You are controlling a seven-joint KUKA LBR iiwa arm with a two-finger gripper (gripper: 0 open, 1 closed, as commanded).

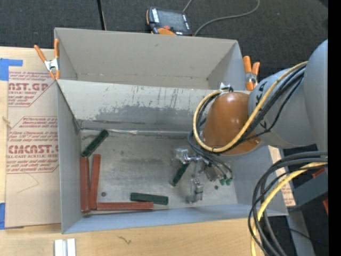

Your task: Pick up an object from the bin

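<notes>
Field notes, one moment.

- Grey bin point(69, 143): floor mostly bare, loose sticks only.
- Arm with orange wrist cover point(229, 124): in from view's right, low over right part of floor.
- Red sticks point(89, 185): L-shape in front-left corner, well apart from gripper.
- Flat green stick point(149, 198): along front wall, near.
- Tilted green stick point(179, 174): likeliest pick. Just beside gripper on view's left, long axis a steep diagonal, upper end toward wrist. Contact unclear.
- Gripper point(195, 188): open or closed, cannot tell. Nothing seen held.

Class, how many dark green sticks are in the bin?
3: back-left green stick, front green stick, green stick right of centre. The arm may hide more.
</notes>
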